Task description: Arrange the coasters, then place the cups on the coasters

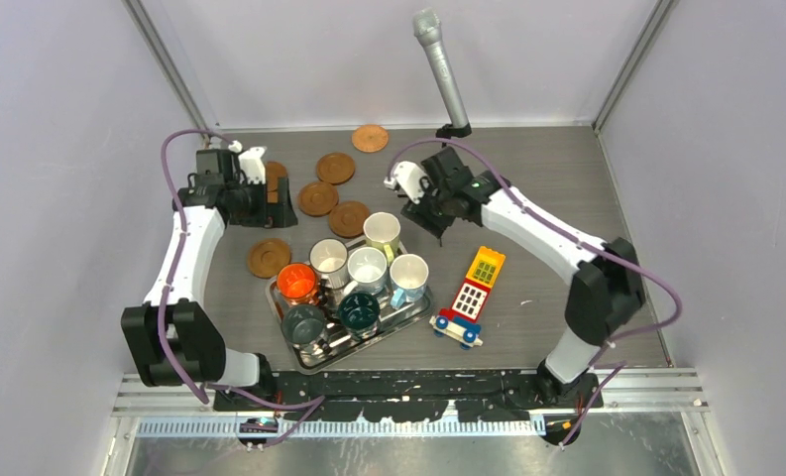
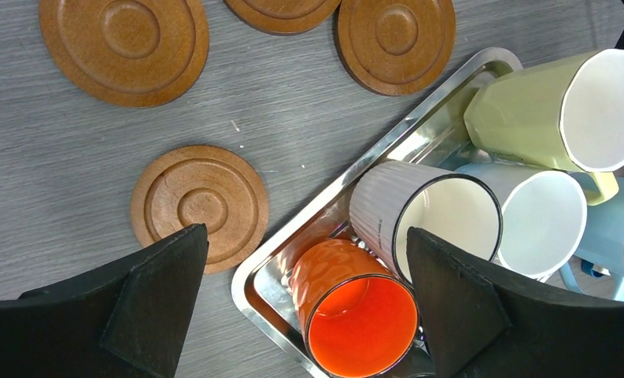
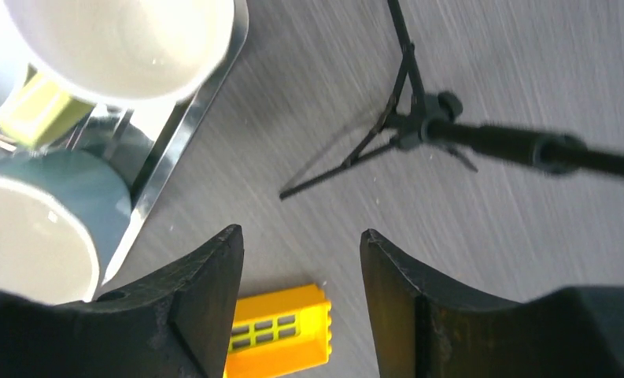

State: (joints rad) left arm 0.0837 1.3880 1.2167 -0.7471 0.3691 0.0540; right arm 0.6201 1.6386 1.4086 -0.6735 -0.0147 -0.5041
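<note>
left wall (image 1: 61, 198): close beside the left arm's elbow, with little room on that side.
left gripper (image 2: 304, 240): jaws spread wide, holding nothing. It sits at the far left of the table (image 1: 567, 178), just beside the coasters.
coasters (image 1: 335, 168): seven counted, all flat on the table and none carrying a cup.
- Two are partly hidden behind the left gripper.
- Three sit close together in the far middle-left.
- One lies alone near the back edge.
- One lies alone just off the tray's far-left corner, apart from its rim.
room by coasters: narrow strips of bare table between the discs; a wider bare patch in front of the left arm.
tray (image 1: 369, 342): one, metal and rectangular, set askew in the near middle, its near corner close to the arms' base rail.
cups (image 1: 367, 268): seven counted, all upright on the tray and packed side by side. One is orange, two dark green, one pale yellow, three white or pale blue.
right gripper (image 3: 300, 236): jaws partly apart with nothing between them. It is above bare table beyond the tray's far-right corner.
toy (image 1: 471, 297): one, a block-built car, just right of the tray.
microphone (image 1: 438, 59): one, on a tripod stand by the right gripper.
right side: a broad stretch of bare table between the toy and the right wall (image 1: 726, 198).
</note>
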